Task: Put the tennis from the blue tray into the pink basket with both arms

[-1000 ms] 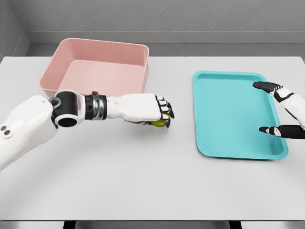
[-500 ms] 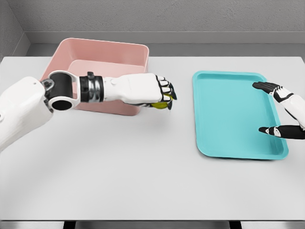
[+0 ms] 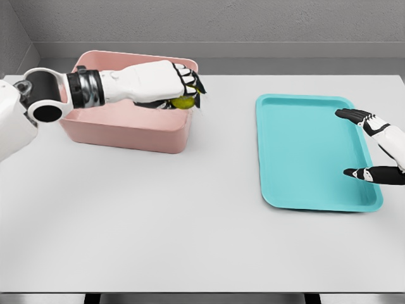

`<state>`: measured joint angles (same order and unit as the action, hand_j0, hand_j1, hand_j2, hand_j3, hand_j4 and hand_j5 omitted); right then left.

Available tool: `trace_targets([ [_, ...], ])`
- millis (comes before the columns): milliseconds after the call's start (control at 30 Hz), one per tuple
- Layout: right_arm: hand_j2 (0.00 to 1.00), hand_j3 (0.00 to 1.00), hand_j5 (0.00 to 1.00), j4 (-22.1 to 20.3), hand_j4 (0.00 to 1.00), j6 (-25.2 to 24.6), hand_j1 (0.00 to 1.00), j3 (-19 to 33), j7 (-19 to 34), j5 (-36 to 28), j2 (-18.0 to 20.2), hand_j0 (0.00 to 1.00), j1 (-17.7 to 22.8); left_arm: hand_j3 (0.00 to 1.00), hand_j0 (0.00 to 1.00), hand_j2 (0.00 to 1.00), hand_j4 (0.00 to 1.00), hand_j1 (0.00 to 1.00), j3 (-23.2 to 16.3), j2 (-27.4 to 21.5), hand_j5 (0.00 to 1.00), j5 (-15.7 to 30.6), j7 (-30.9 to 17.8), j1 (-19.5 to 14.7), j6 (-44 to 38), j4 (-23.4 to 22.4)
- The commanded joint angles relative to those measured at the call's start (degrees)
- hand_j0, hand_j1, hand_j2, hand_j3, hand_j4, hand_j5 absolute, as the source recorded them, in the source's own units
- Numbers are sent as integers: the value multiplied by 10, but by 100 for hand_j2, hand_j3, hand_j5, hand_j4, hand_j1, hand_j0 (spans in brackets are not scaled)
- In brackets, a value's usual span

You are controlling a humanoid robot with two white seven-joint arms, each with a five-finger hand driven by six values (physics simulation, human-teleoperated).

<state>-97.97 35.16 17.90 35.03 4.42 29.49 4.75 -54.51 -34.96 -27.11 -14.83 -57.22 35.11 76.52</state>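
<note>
fingers [image 3: 190, 79] of the left hand [image 3: 161, 82] clench the yellow-green tennis ball [image 3: 183, 101] above the pink plastic basket's [image 3: 126, 130] right rim; carry it left over the middle before releasing. right hand [image 3: 373, 149] spread over the blue tray [image 3: 304, 152].

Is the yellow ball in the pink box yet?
Not yet. The left hand is shut on the tennis ball, holding it above the pink basket, just inside its right rim. It has not let go.
</note>
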Motion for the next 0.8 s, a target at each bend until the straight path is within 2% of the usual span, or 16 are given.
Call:
trace_targets([
  [0,100,100,100,0,100,-2,100,0,0,-5,0,100,0,57,57,57,57,57,11,-6,57,17,1,-1,-1,-33],
  [133,100,100,100,0,100,-2,100,0,0,-5,0,100,0,57,57,57,57,57,19,-5,57,20,1,-4,-1,-79],
  [267,100,100,100,0,100,-2,100,0,0,-5,0,100,2,63,63,63,63,63,20,-3,63,20,2,-13,-1,-137],
  [300,100,100,100,0,100,-2,100,0,0,-5,0,100,2,69,69,69,69,69,20,-3,69,20,4,-13,-1,-143],
  [367,100,100,100,0,100,-2,100,0,0,-5,0,100,2,100,100,100,100,100,20,0,100,21,7,-11,-1,-143],
  [533,100,100,100,0,100,-2,100,0,0,-5,0,100,2,100,100,100,100,100,24,-1,100,22,7,-10,-1,-139],
  [633,100,100,100,0,100,-2,100,0,0,-5,0,100,2,100,100,100,100,100,28,-20,100,39,7,-7,-1,-135],
  [667,100,100,100,0,100,-2,100,0,0,-5,0,100,2,100,100,100,100,100,30,-27,100,48,7,-6,-1,-136],
  [733,100,100,100,1,100,-2,100,0,0,-5,0,100,2,100,100,100,100,100,30,-60,100,94,7,4,-1,-136],
  [767,100,100,100,0,100,-2,100,0,0,-5,0,100,2,100,100,100,100,100,30,-71,100,95,7,4,-1,-137],
])
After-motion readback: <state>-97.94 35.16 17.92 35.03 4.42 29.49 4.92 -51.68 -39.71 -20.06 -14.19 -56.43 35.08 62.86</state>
